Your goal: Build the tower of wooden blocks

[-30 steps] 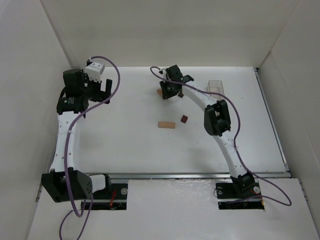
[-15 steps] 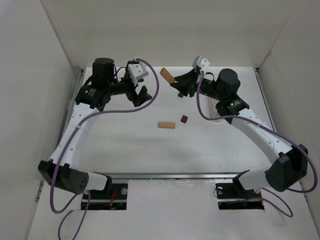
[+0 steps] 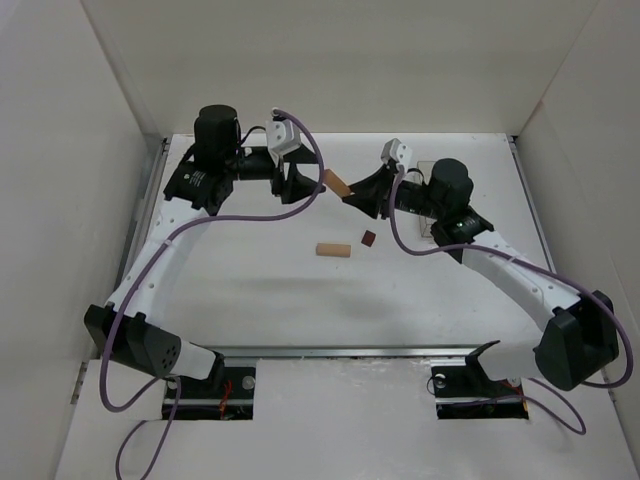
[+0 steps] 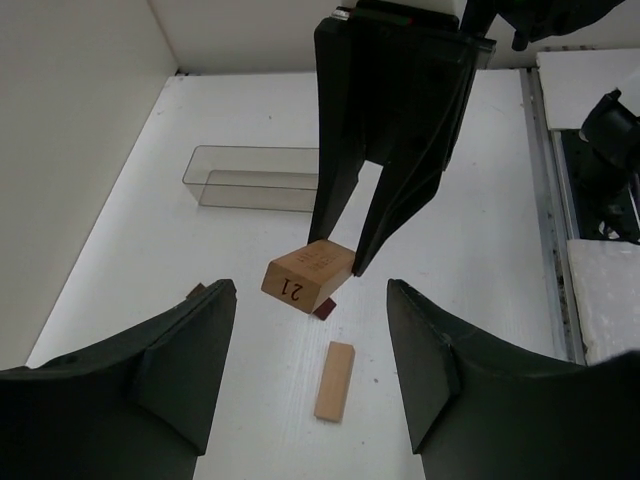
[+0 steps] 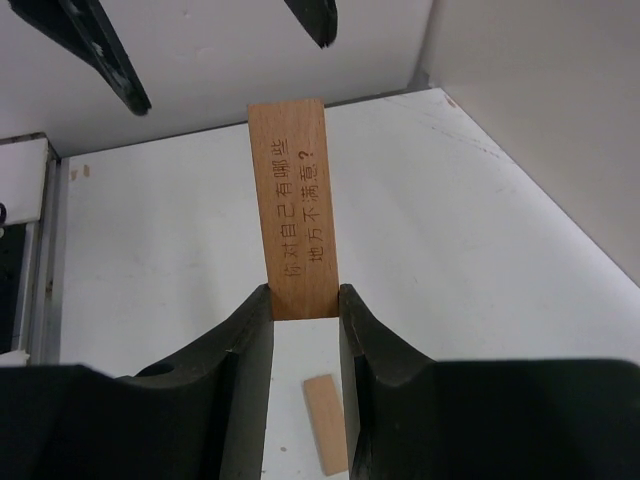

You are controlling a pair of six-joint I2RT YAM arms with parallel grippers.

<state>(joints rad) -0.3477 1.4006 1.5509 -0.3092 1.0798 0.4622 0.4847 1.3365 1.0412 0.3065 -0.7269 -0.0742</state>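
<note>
Bar, light tan, engraved with characters, pinched by right pincer; left pincer spread at its nine o'clock.

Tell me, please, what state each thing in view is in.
Right gripper: jaws shut on block, held aloft.
Left gripper: jaws open, empty.
Bar: lying flat on table.
Cube: resting on table.
Box: upright, empty.

Arched up from near bases toward the far middle, wrists facing each other. Left gripper with fingers spread apart. Right gripper pinched on tan block.
</note>
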